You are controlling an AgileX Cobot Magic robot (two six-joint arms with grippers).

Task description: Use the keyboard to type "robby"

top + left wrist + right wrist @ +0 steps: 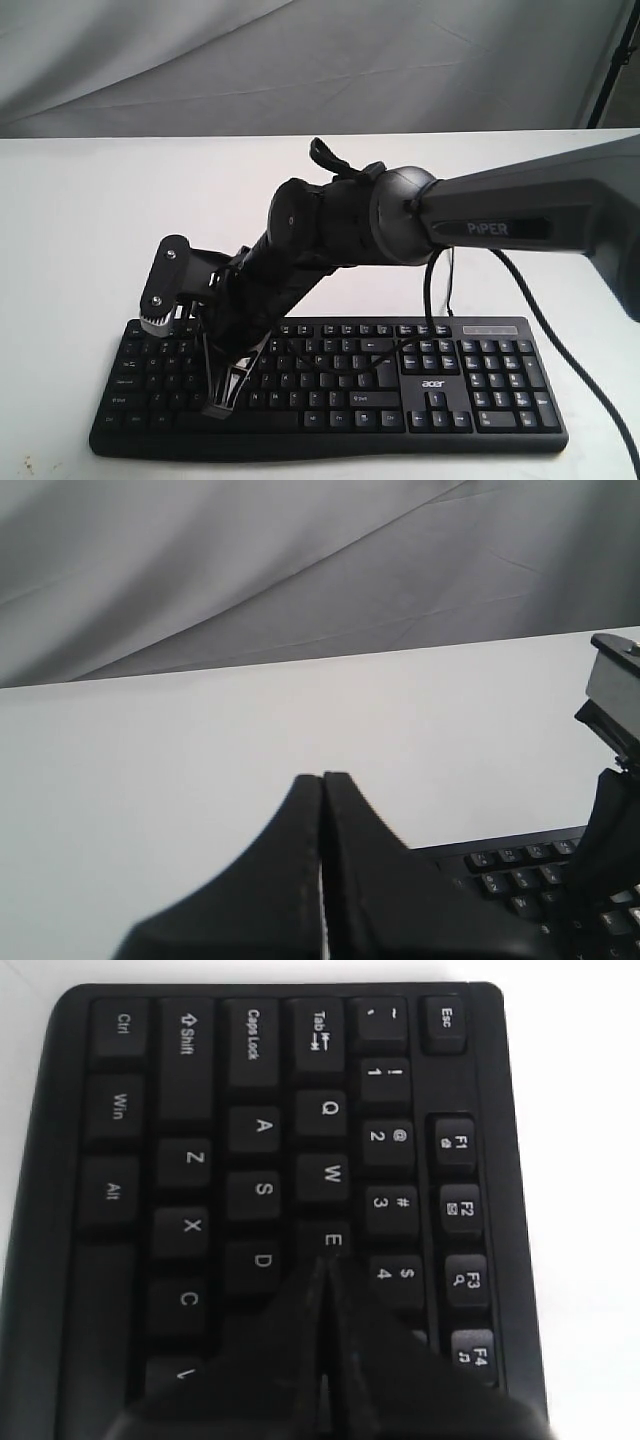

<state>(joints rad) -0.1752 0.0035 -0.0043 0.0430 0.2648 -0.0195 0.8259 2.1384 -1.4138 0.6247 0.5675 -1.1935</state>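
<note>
The black acer keyboard [480, 370] lies at the front of the white table [80, 220]. My right arm reaches across it to its left half, and the right gripper [221, 404] points down at the letter keys. In the right wrist view the right gripper [322, 1262] is shut with nothing in it; its joined tips sit at the edge of the E key [331, 1241] and hide the keys beside it. The left gripper [322, 777] is shut and empty, held over bare table beside the keyboard's corner [520, 865]. It is out of the exterior view.
A grey cloth backdrop [300, 60] hangs behind the table. Black cables [560, 345] trail from the right arm across the table to the right of the keyboard. The right arm's wrist housing [612, 695] shows at the edge of the left wrist view.
</note>
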